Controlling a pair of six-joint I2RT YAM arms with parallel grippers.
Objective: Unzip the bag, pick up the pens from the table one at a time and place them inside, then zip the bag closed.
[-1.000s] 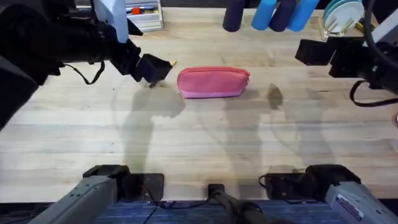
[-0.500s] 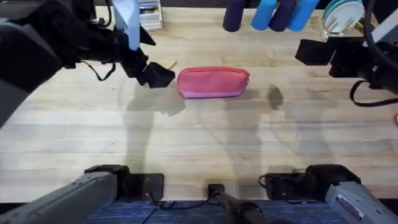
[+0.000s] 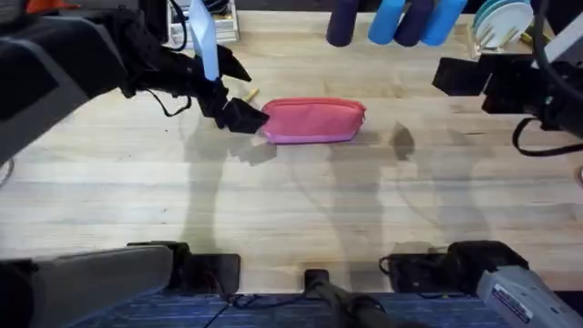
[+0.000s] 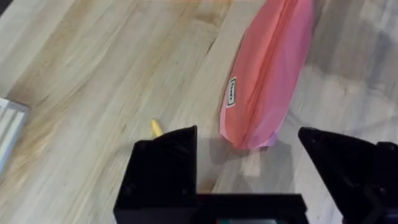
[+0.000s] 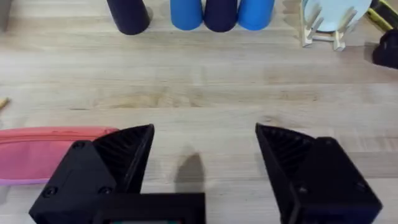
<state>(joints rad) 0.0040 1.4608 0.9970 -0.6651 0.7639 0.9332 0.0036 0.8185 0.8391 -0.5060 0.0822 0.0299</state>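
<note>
Wooden table [image 3: 291, 200] carries the bag [image 3: 313, 121], zipped shut, at centre rear. Left gripper [image 3: 240, 117] sits at the bag's left end, fingers spread apart, a pen [image 4: 156, 128] just beside it. Right gripper [image 5: 202, 168] hangs far right, fingers apart, empty.

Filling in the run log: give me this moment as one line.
left gripper: open, at end of bag | right gripper: open, idle | bag: zipped, on table | pen: beside bag
</note>
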